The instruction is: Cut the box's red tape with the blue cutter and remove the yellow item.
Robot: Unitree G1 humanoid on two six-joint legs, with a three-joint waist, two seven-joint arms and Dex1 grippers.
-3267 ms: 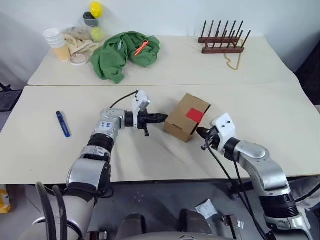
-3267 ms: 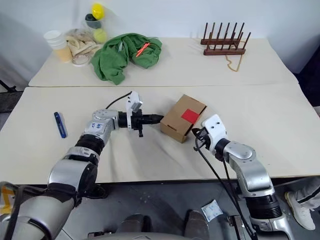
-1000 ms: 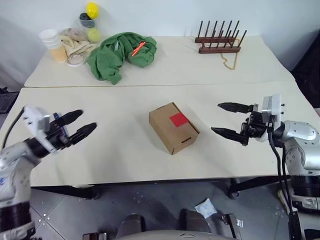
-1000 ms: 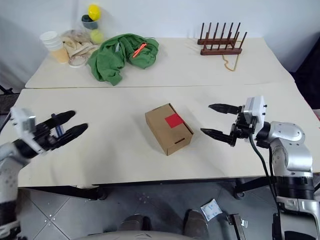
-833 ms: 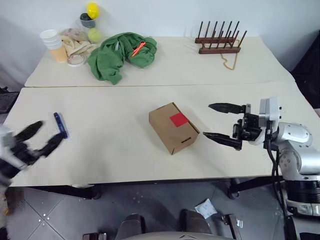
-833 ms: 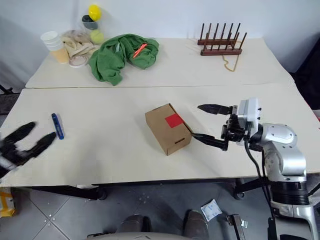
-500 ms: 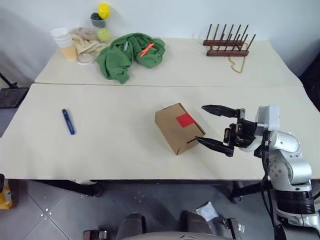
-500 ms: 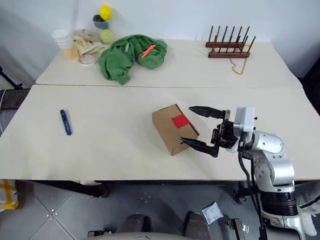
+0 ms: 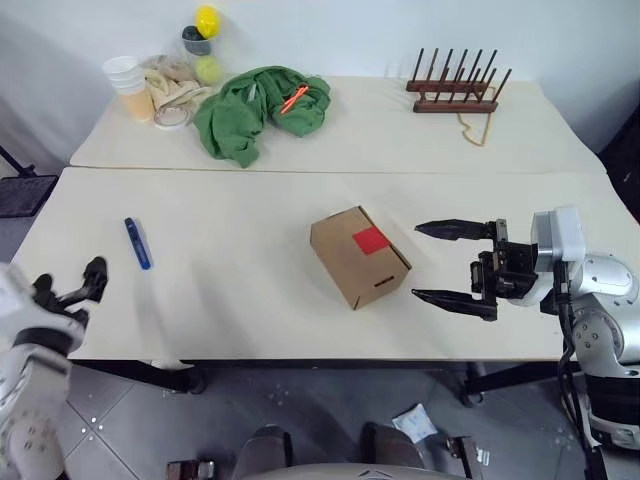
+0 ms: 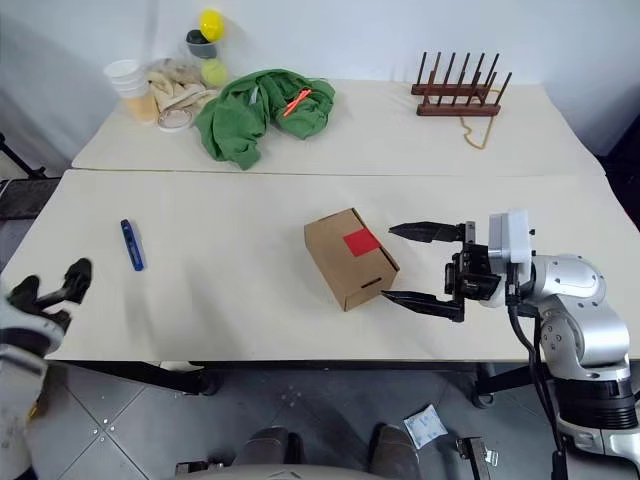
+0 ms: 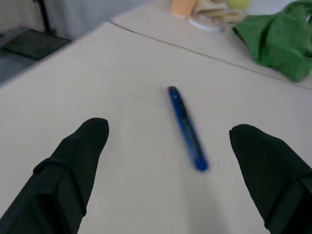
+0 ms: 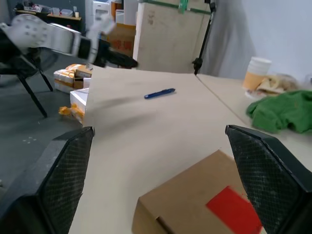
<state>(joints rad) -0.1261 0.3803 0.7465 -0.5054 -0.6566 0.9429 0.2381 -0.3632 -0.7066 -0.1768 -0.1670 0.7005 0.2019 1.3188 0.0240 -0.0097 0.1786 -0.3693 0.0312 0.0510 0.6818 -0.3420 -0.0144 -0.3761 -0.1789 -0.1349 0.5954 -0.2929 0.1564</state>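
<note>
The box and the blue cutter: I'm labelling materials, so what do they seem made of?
The box: plain brown cardboard, matte, with folded flap edges and a red tape patch. The blue cutter: probably plastic, going by its slim, smooth, evenly coloured body; too small to confirm.

Lab/workshop: plain tables, stacked cartons, tripod stand, grey floor.
</note>
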